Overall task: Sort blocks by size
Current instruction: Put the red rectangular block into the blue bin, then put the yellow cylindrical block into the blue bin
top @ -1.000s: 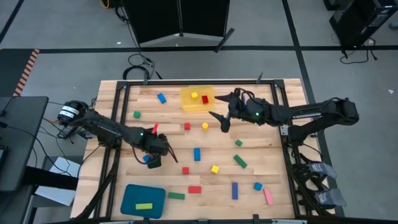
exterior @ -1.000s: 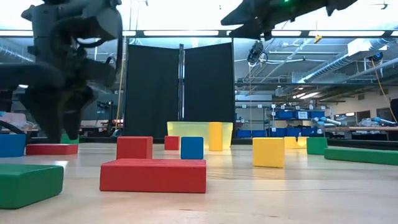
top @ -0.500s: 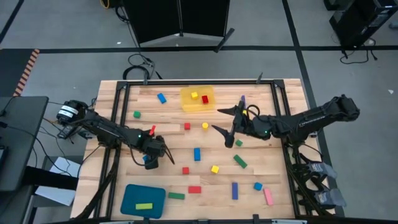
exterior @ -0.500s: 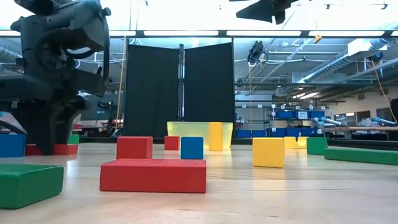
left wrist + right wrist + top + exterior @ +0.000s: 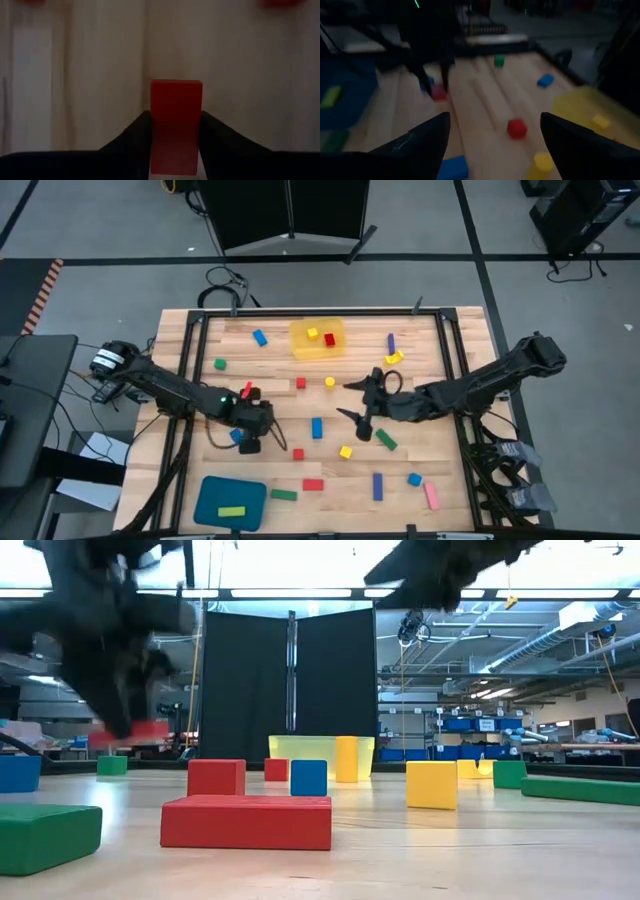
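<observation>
Left hand (image 5: 175, 131) is clamping a red bar (image 5: 176, 125) between both fingers, its long axis running straight out past the fingertips, and is carrying it clear of the counter (image 5: 285, 405). Teal tray (image 5: 231, 502) with a yellow-green bar (image 5: 232, 511) in it is lying toward the near-left corner, just beyond the left hand in the high view, so the left arm is the nearer one for that drop (my read: bars go there). Yellow tray (image 5: 318, 345) holding two small cubes is sitting well apart at the far edge. Right hand (image 5: 356, 400) is hanging mid-counter with fingers spread wide and nothing in them, close beside a green bar (image 5: 385, 440) and a yellow cube (image 5: 346, 451).
</observation>
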`<action>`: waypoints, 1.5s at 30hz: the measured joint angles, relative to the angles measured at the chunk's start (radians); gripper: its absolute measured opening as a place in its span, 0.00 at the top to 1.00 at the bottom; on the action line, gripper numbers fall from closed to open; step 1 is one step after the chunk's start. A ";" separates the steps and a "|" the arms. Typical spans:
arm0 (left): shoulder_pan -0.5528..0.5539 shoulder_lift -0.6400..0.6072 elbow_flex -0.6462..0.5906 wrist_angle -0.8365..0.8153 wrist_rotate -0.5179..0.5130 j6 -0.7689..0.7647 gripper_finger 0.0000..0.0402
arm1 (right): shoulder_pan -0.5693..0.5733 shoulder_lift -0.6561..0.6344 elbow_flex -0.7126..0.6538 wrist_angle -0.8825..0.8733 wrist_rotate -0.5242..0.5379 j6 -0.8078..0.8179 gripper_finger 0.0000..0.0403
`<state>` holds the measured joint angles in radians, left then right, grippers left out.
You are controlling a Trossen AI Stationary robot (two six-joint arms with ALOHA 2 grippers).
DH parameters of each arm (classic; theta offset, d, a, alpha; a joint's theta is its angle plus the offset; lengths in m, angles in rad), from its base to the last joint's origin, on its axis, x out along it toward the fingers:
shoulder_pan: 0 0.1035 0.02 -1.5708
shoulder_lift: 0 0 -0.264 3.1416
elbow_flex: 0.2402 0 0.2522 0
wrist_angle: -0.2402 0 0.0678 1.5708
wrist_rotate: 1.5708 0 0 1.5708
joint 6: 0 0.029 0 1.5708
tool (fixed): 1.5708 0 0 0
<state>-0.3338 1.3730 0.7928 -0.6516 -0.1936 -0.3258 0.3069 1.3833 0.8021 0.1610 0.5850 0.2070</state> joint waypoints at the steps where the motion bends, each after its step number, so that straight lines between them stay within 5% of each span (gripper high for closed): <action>1: -0.020 -0.001 0.034 -0.003 0.000 -0.001 0.68 | 0.000 0.022 0.000 -0.007 -0.003 0.014 0.20; 8: -0.278 -0.001 0.252 -0.088 0.027 -0.132 0.68 | -0.002 0.125 0.000 -0.018 -0.009 0.081 0.19; 15: -0.521 0.042 0.310 -0.069 0.028 -0.483 0.68 | -0.043 0.154 0.000 -0.041 0.023 0.118 0.18; 26: -0.629 0.276 0.309 -0.040 0.166 -0.855 0.68 | -0.142 0.315 0.000 0.031 0.042 0.170 0.13; 36: -0.638 0.294 0.309 0.027 0.160 -0.913 0.13 | -0.178 0.488 0.000 0.183 0.087 0.242 0.13; 45: -0.637 0.270 0.309 0.008 0.105 -0.908 0.14 | -0.251 0.577 0.000 0.324 0.098 0.234 0.13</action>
<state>-0.9707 1.6434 1.1019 -0.6435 -0.0885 -1.2339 0.0560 1.9601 0.8024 0.4850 0.6826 0.4405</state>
